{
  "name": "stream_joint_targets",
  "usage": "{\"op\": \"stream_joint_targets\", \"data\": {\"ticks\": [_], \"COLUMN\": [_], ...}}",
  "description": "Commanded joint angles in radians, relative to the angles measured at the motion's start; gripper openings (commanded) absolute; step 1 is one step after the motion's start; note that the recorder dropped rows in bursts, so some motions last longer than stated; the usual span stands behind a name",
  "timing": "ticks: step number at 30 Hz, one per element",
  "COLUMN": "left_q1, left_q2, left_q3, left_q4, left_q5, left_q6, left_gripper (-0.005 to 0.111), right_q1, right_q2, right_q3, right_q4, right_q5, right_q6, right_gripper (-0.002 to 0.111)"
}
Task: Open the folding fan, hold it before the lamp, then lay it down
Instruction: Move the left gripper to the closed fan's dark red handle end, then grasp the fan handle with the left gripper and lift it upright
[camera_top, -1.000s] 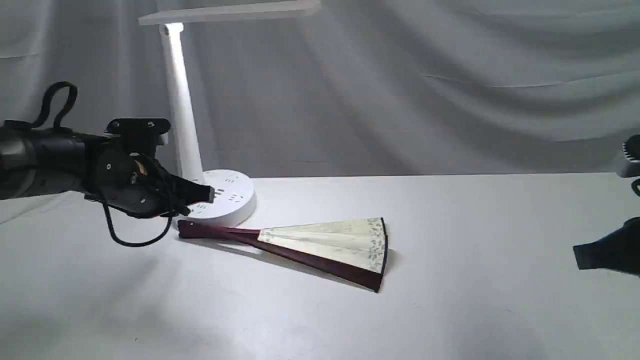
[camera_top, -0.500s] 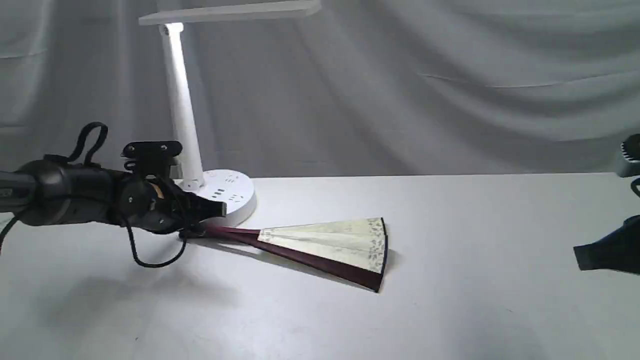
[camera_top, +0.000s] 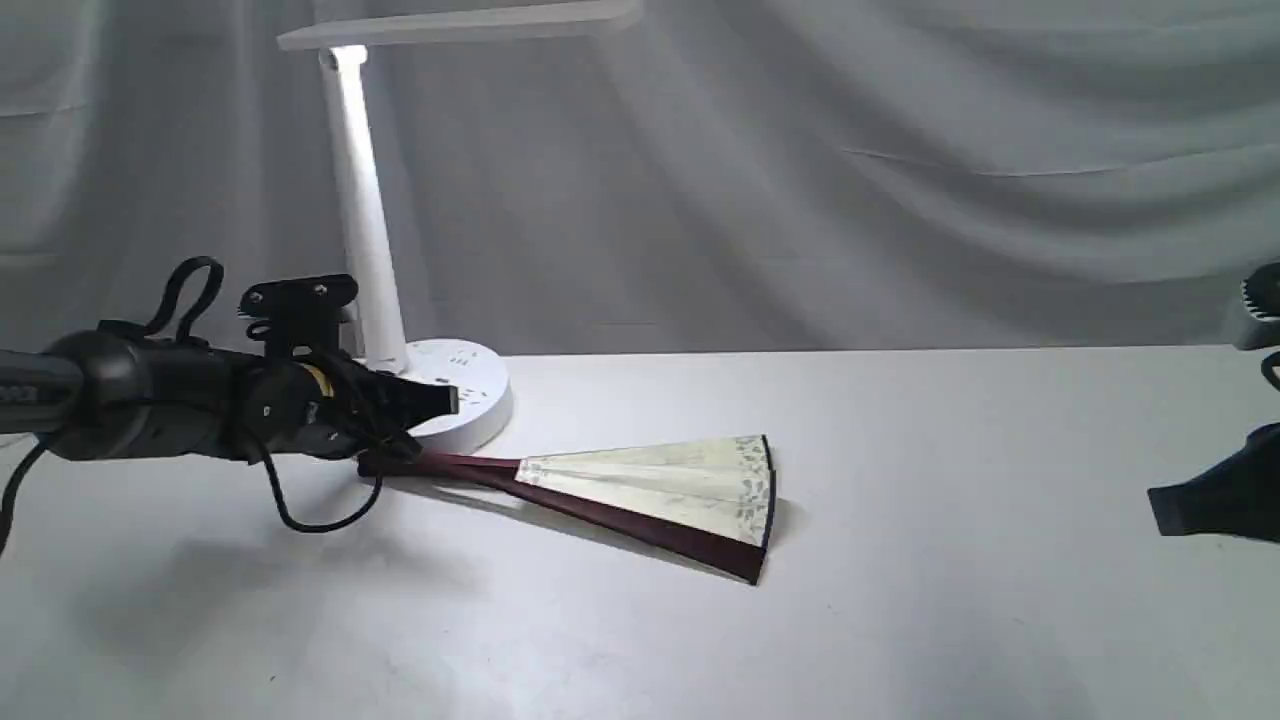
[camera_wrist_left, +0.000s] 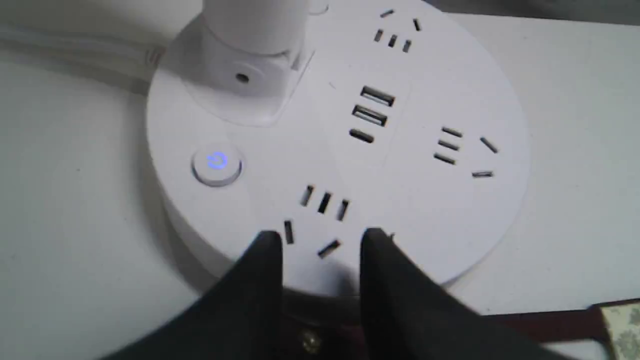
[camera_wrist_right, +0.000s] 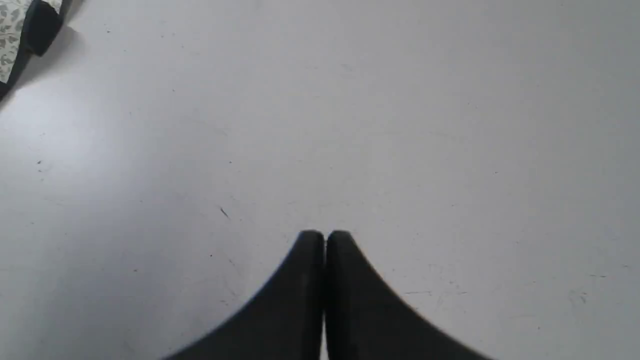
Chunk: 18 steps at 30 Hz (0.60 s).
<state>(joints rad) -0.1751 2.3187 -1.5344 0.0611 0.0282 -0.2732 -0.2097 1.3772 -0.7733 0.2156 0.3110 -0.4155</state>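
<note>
The folding fan (camera_top: 650, 485) lies flat on the white table (camera_top: 900, 600), partly spread, its cream leaf to the right and its maroon ribs meeting at the left. My left gripper (camera_top: 430, 420) hovers low over that pivot end, open. In the left wrist view its two fingers (camera_wrist_left: 320, 240) stand apart above the fan's ribs (camera_wrist_left: 550, 325), with the rivet showing between them. The white lamp (camera_top: 365, 250) stands just behind; its round base (camera_wrist_left: 400, 150) with sockets is right ahead of the fingertips. My right gripper (camera_top: 1160, 510) is shut and empty at the far right, tips (camera_wrist_right: 325, 235) pressed together.
A lit blue power button (camera_wrist_left: 217, 162) and the white cord (camera_wrist_left: 75, 47) sit on and beside the lamp base. A grey cloth backdrop (camera_top: 850, 180) hangs behind the table. A corner of the fan's leaf (camera_wrist_right: 10, 30) shows in the right wrist view.
My left gripper has come down and moved right, from beside the lamp base to the fan's pivot end. The fan and the right arm have not moved.
</note>
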Motion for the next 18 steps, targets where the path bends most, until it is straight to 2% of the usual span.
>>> {"op": "stream_joint_targets", "data": {"ticks": [1, 9, 18], "left_q1": [0.001, 0.001, 0.001], "left_q2": [0.003, 0.010, 0.007], "left_q3": [-0.003, -0.003, -0.003], "left_q4": [-0.006, -0.006, -0.006], "left_q5": [-0.028, 0.014, 0.138], "left_q6": [-0.015, -0.017, -0.015], "left_gripper": [0.028, 0.028, 0.028], "right_q1": [0.003, 0.003, 0.003], "right_q2": [0.000, 0.000, 0.000], "right_q3": [-0.003, -0.003, -0.003], "right_q4": [0.001, 0.001, 0.001], "right_q5": [-0.013, -0.015, -0.011], "right_q6": [-0.007, -0.007, -0.007], "right_gripper": [0.000, 0.000, 0.000]}}
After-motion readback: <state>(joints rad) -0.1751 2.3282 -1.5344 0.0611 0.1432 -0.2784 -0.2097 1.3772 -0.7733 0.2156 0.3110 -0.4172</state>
